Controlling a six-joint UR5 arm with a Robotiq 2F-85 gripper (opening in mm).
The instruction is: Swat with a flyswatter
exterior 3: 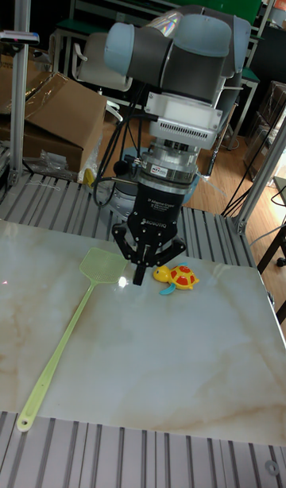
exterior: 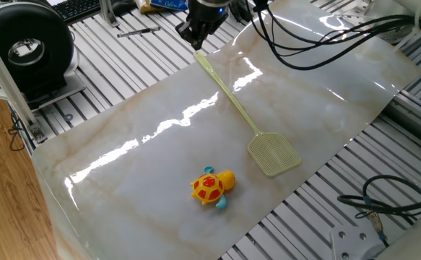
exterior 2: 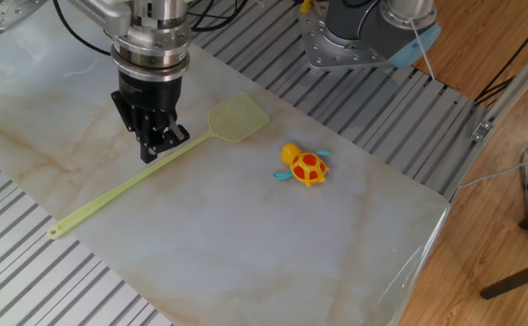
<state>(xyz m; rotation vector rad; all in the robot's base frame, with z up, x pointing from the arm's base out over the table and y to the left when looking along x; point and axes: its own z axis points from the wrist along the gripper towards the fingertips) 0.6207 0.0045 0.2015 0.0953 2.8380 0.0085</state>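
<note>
The pale yellow-green flyswatter (exterior: 237, 108) lies flat on the marble sheet. Its mesh head (exterior: 274, 156) is near the sheet's right edge and its long handle runs back toward the middle of the far edge. In the other fixed view the flyswatter (exterior 2: 128, 187) points its head up-right, and in the tall fixed view the flyswatter (exterior 3: 59, 350) lies left of the arm. My gripper (exterior: 196, 45) hangs above the sheet with its fingers drawn to a point, shut on nothing and clear of the handle. The gripper (exterior 2: 148, 156) (exterior 3: 139, 280) hovers over bare marble beside the swatter's handle.
An orange and yellow toy turtle (exterior: 211, 187) (exterior 2: 304, 166) (exterior 3: 179, 277) sits on the sheet near the swatter's head. Slatted metal table (exterior: 123, 58) surrounds the marble. A black round device (exterior: 26, 47) stands at the far left, cables trail at the back and right.
</note>
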